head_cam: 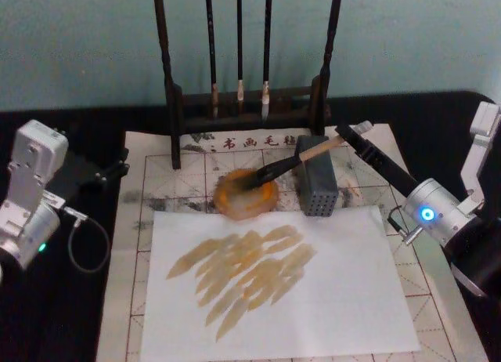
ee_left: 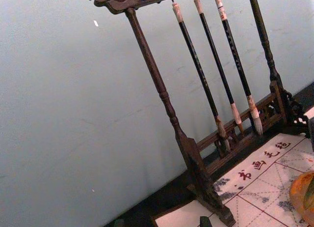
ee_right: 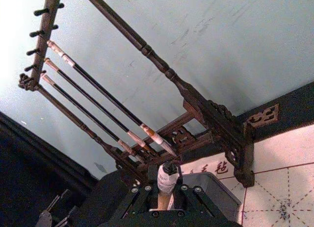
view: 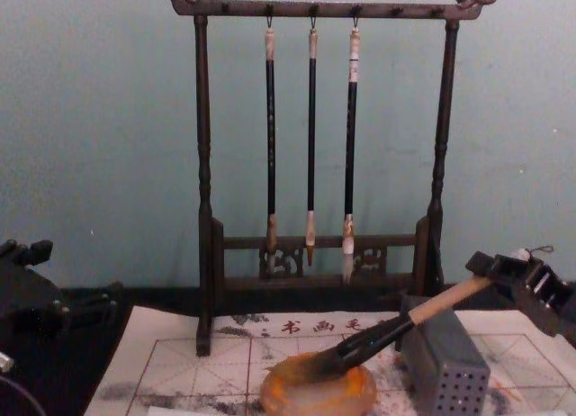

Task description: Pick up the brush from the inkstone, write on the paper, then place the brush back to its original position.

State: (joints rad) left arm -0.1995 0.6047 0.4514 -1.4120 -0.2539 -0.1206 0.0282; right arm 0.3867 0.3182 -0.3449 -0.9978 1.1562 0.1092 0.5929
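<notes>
Brush (head_cam: 296, 161): lies aslant, bristles in the inkstone (head_cam: 252, 211), handle across the top edge of the grey block (head_cam: 317, 191), pale end raised toward the right.
Right tool (head_cam: 354, 132): closed around the very end of the handle, above the far right part of the paper (head_cam: 129, 284).
Left tool (head_cam: 116, 171): parked at the left edge of the tabletop (head_cam: 438, 115), well apart from the work; open.
Paper: gridded, flat before the rack (head_cam: 167, 88); a white sheet (head_cam: 352, 291) on it bears amber strokes.
Step in hand: judged to be handling the brush at the inkstone; lifting or setting down cannot be told.
Doing it well: move along the handle's own slant, so the bristles do not drag on the inkstone rim; keep clear of the block and of the rack post just behind the tool.
Head view gives: strokes, both arms, layout.
Chest view gives: the handle's tilt and the bristles dipping into the inkstone.
Right wrist view gives: the pale end seated in the tool.
Left wrist view gives: the rack, three thin brushes (ee_left: 222, 74), a sliver of inkstone.
</notes>
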